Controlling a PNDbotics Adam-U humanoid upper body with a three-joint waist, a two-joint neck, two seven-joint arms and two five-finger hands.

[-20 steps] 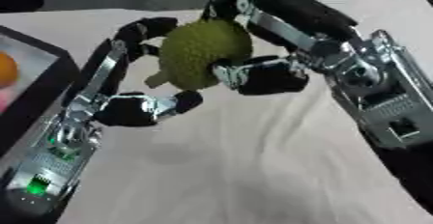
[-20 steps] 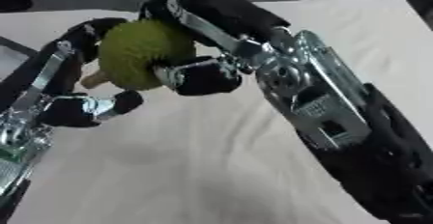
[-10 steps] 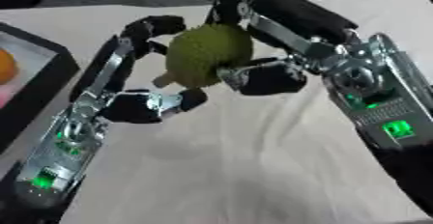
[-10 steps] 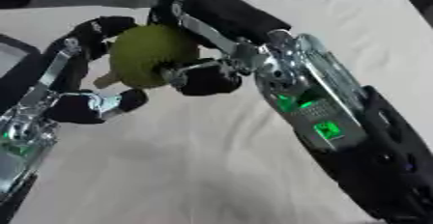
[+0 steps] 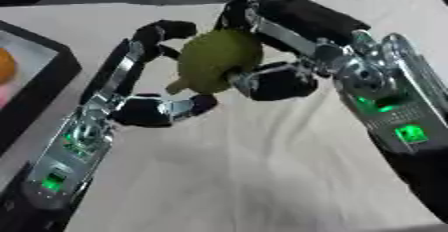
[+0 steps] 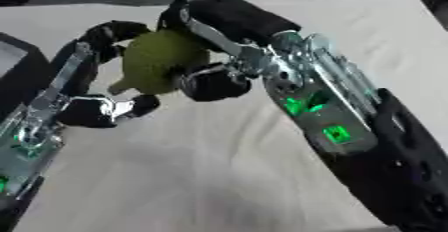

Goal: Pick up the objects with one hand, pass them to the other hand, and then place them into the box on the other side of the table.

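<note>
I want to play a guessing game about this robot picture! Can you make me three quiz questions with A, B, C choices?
1. Where is the green fruit?
A. Between both hands, above the cloth
B. Inside the box
C. Lying on the cloth

2. What colour is the round thing in the box?
A. Blue
B. Orange
C. Black

3. What is the right hand doing?
A. Resting open
B. Pointing up
C. Curled round the fruit

Answers: 1 A, the left hand and the right hand bracket it in the air. 2 B, orange shows at the left edge. 3 C, its fingers wrap the fruit.
</note>
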